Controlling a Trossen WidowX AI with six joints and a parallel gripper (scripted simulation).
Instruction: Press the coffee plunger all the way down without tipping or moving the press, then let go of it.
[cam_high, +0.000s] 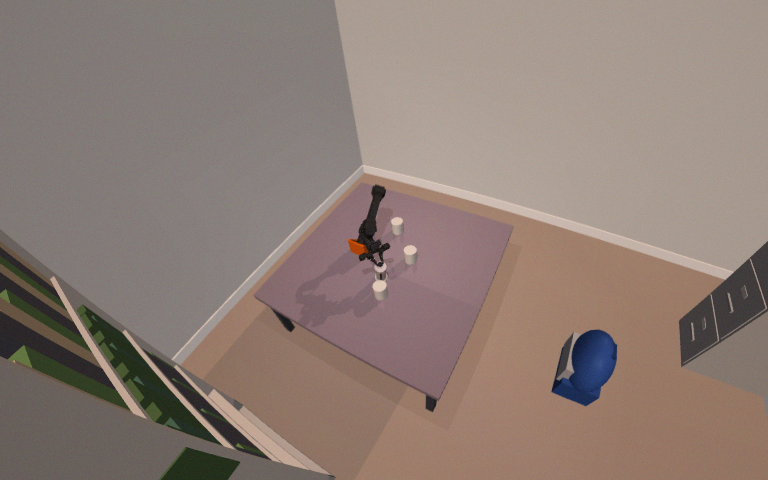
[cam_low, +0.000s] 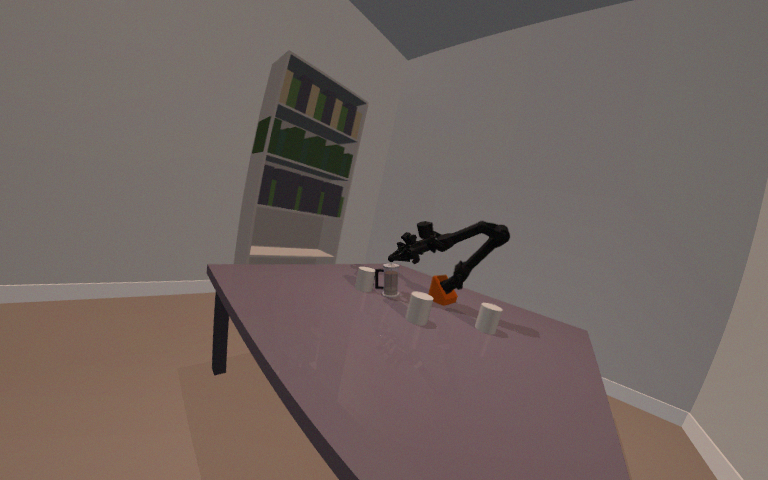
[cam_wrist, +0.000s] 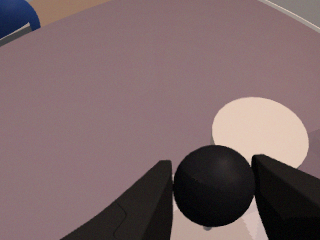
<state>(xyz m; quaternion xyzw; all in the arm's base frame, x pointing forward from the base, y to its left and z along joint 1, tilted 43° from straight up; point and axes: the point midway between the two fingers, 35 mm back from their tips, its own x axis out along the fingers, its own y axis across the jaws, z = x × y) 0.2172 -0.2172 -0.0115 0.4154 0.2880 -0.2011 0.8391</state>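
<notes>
The coffee press (cam_high: 380, 273) (cam_low: 390, 284), a clear cylinder with a pale lid and dark handle, stands upright on the table (cam_high: 453, 316) (cam_low: 385, 396). Its plunger has a round black knob (cam_wrist: 214, 197). My gripper (cam_high: 380, 263) (cam_low: 390, 259) (cam_wrist: 212, 169) is shut on this knob, one finger on each side, directly above the lid. Only a very short piece of the rod shows below the knob in the wrist view, and in the exterior view the fingertips are a little above the lid. How far down the plunger head sits inside is too small to tell.
A white cup (cam_high: 380, 290) (cam_low: 365, 279) (cam_wrist: 260, 130) stands close beside the press. Two more white cups, one (cam_high: 410, 255) (cam_low: 419, 309) nearer and one (cam_high: 397, 226) (cam_low: 488, 319) farther off, stand to the side. The arm's orange base (cam_high: 357, 246) (cam_low: 441, 291) is behind the press.
</notes>
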